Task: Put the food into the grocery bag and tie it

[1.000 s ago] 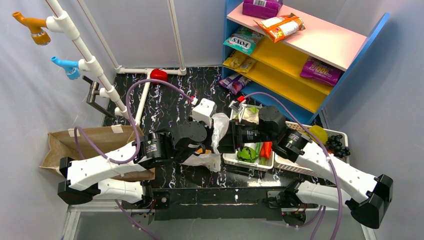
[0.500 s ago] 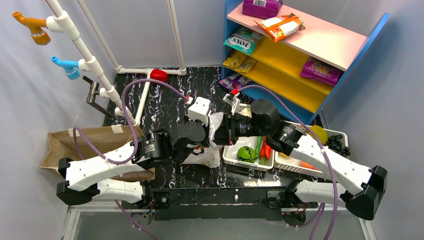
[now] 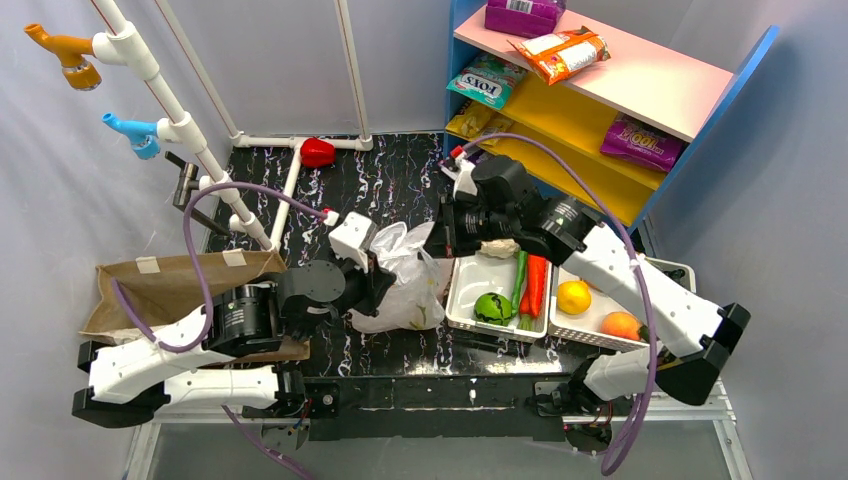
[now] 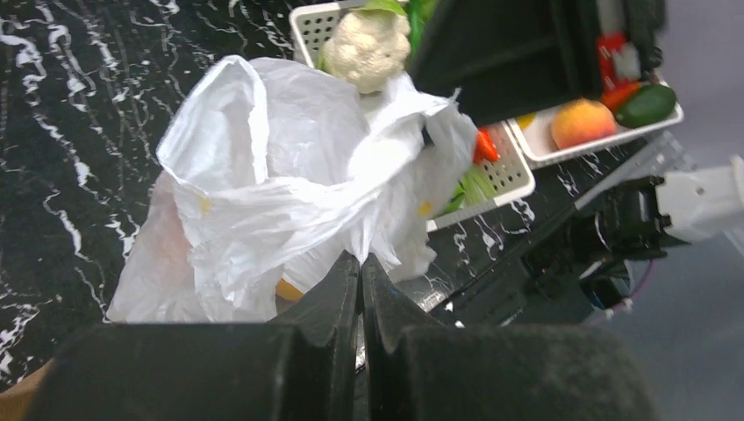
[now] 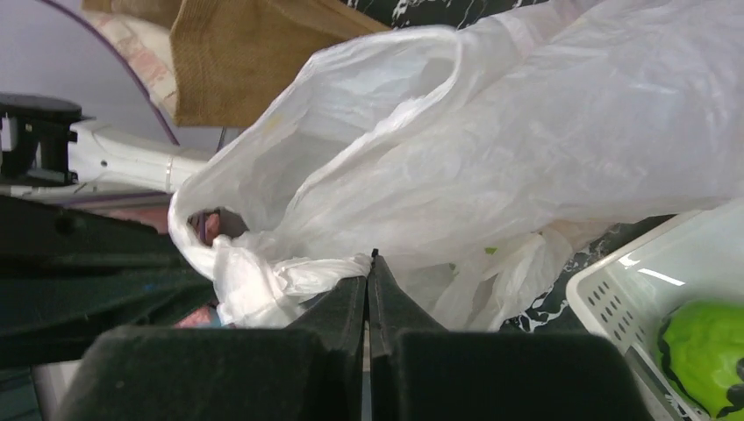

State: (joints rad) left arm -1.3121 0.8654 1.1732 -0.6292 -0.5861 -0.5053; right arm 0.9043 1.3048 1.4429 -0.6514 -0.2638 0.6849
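Thin white plastic, crinkled and half see-through: the grocery bag (image 3: 408, 285) sits slumped near the middle of the black marbled bench (image 3: 340, 190), between the two arms, its top gathered into loose folds. From the left wrist view, something orange-yellow (image 4: 288, 290) shows faintly through the plastic low down, though I cannot tell which piece of food it is.

The left hand (image 4: 361, 260) presses in at the bag's left side. Its two fingers are closed tight against each other, with no gap between them, and a fold of the bag's plastic runs right down into their tips. The right hand (image 5: 371, 260) comes at the bag from the upper right. Its fingers are also pressed fully together, and they pinch a twisted strand of the bag, which stretches off to the left of the tips.

Just to the right of the bag stands a white basket (image 3: 462, 300), touching or nearly touching the plastic. It holds a cauliflower (image 3: 497, 247) at its far end, a round green vegetable (image 3: 492, 307) and a carrot (image 3: 537, 283). A second basket (image 3: 598, 343) beside it carries a yellow fruit (image 3: 573, 297) and a peach (image 3: 621, 325).

A brown paper bag (image 3: 150, 285) stands open at the bench's left edge, under the left arm. A pink, yellow and blue shelf (image 3: 590, 110) with snack packets stands at the far right.
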